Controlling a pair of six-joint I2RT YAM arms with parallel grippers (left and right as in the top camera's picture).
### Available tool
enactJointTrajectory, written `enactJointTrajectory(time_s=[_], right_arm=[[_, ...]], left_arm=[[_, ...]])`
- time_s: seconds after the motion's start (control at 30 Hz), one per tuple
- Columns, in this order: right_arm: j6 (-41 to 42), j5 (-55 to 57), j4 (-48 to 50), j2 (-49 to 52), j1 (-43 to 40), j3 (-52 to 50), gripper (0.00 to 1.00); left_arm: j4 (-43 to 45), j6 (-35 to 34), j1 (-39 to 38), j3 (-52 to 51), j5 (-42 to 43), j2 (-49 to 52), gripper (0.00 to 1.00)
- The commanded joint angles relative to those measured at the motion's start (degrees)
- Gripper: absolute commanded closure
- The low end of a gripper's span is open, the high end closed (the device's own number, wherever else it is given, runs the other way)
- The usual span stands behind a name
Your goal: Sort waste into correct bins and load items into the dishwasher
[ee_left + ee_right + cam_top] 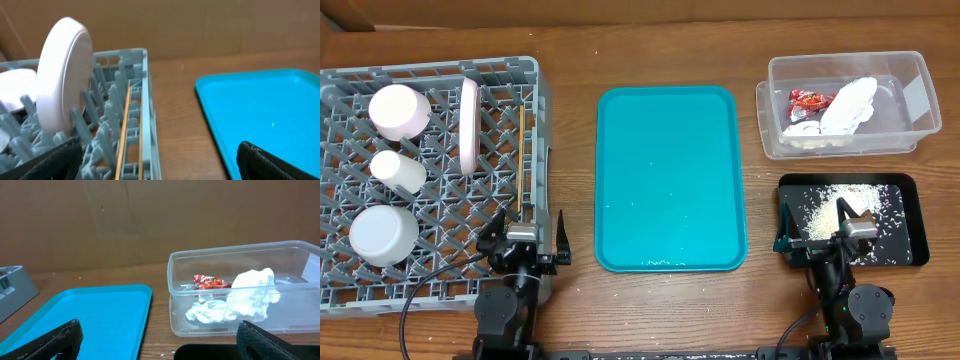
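left gripper (pixel 525 226), right gripper (pixel 851 226): fingers spread, nothing held | plate (pixel 469 125) stood on edge in dish rack (pixel 440 68); napkin (pixel 848 105) in clear tub (pixel 845 57) | plate judged rigid, slick, breakable; best taken at rim

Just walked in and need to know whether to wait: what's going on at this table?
Two robot arms are clearing up, and it looks nearly finished. The grey dish rack holds the plate, the chopsticks and a small cup, among other dishes. The red wrapper and napkin lie in the clear tub, and the rice is on the black tray. The teal tray carries only a few stray grains. The left claw and right claw are both open and hold nothing.
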Motion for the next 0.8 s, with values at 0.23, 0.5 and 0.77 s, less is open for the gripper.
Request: enactJointTrajectory(time_s=[0.23,0.5,0.77], right_arm=[[0.3,0.6,0.3,-0.5,-0.2,-0.6,0.00],[0.2,0.6,0.3,-0.5,-0.2,-0.6,0.00],[0.2,0.6,0.3,-0.5,-0.2,-0.6,0.00]], left_arm=[[-0.2,-2.1,6.0,-0.2,0.3,-3.6,0.00],[-0.2,-2.3,7.0,-0.2,0.3,-3.6,0.00],[-0.1,-2.2,7.0,-0.2,0.2,-3.5,0.00]])
